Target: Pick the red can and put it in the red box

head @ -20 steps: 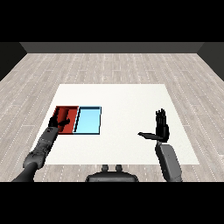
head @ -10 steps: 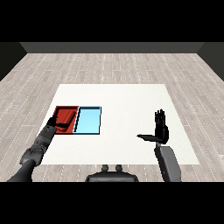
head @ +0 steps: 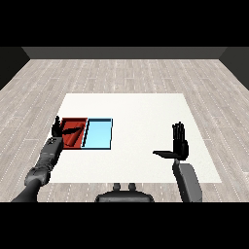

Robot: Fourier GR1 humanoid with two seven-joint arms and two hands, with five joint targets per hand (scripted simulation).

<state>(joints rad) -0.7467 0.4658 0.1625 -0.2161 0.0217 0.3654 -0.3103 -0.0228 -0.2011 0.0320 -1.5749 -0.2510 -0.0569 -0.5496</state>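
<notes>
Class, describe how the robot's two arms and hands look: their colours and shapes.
Both forearms are grey, the right one boxlike, the left one darker, rounded and segmented; no cables or markings show. The left forearm ends in a black fingered left hand; the right forearm in a matching black right hand.

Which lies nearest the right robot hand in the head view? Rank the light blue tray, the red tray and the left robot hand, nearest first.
From the right robot hand, at the table's right side:
1. Light blue tray, left of the table's middle.
2. Red tray, beside it on the far side.
3. Left robot hand, at the red tray's outer edge.
</notes>
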